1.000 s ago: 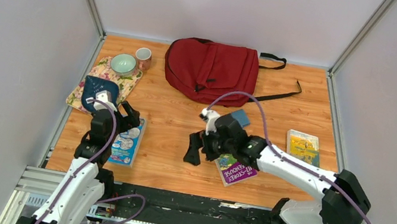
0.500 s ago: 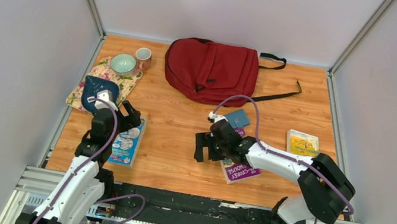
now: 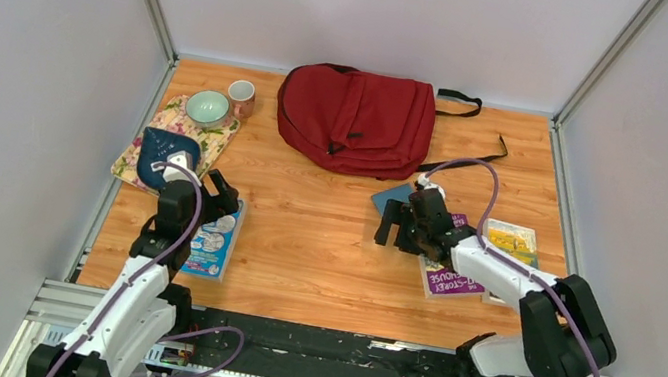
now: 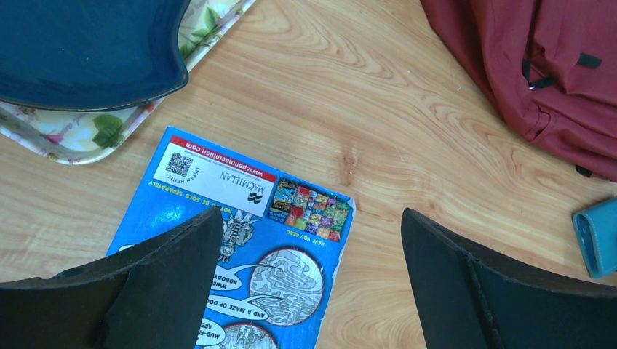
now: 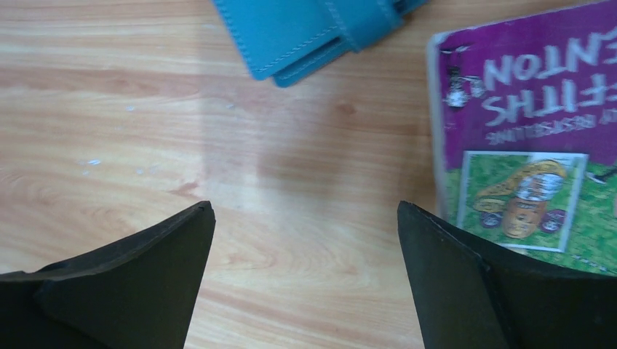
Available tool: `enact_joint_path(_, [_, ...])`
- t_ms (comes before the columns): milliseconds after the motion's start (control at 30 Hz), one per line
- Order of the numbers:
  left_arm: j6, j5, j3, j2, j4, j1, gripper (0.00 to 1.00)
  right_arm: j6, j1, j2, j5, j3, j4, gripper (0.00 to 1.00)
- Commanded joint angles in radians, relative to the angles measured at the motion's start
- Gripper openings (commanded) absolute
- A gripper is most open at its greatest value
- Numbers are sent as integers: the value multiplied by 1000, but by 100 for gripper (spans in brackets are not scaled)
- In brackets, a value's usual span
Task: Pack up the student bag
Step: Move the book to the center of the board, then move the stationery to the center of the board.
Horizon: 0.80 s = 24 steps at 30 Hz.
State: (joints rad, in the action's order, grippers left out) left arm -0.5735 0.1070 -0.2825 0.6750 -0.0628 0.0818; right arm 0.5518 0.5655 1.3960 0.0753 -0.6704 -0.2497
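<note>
The student bag (image 3: pixel 356 121), dark red with black zippers, lies flat at the back centre of the table; its corner (image 4: pixel 538 65) shows in the left wrist view. My left gripper (image 3: pixel 220 193) (image 4: pixel 311 212) stands open above a blue activity book (image 3: pixel 213 238) (image 4: pixel 240 240). Over bare wood, my right gripper (image 3: pixel 393 230) (image 5: pixel 305 206) is open and holds nothing. It is just in front of a teal wallet (image 3: pixel 391 198) (image 5: pixel 313 29) and left of a purple book (image 3: pixel 450 276) (image 5: pixel 538 131).
A floral tray (image 3: pixel 136 167) at the left holds a dark blue dish (image 3: pixel 162 149) and a green bowl (image 3: pixel 208 108); a cup (image 3: pixel 241 95) stands beside it. A yellow book (image 3: pixel 511 242) lies at the right. A black strap (image 3: pixel 471 158) trails from the bag. Walls close three sides.
My right arm has swung right and towards the bag, from the table's middle to beside the wallet. The purple book has shifted right, next to the yellow book. The left arm is still.
</note>
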Motion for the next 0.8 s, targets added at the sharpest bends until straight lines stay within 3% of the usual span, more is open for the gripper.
enact_joint_path(0, [11, -16, 5, 14, 50, -7, 99, -7, -3, -49, -173, -52, 93, 100])
enact_joint_path(233, [6, -16, 2, 20, 46, -7, 99, 36, 53, 70, -232, -211, 135, 100])
enact_joint_path(533, [-23, -6, 37, -35, 18, -7, 99, 86, 70, 316, -132, -351, 136, 100])
enact_joint_path(633, [-20, -3, 39, -49, 11, -7, 99, 51, 53, 348, -15, -373, 83, 100])
enact_joint_path(767, [-3, 8, 37, -52, 0, -7, 99, 31, -21, 385, -22, -365, 89, 100])
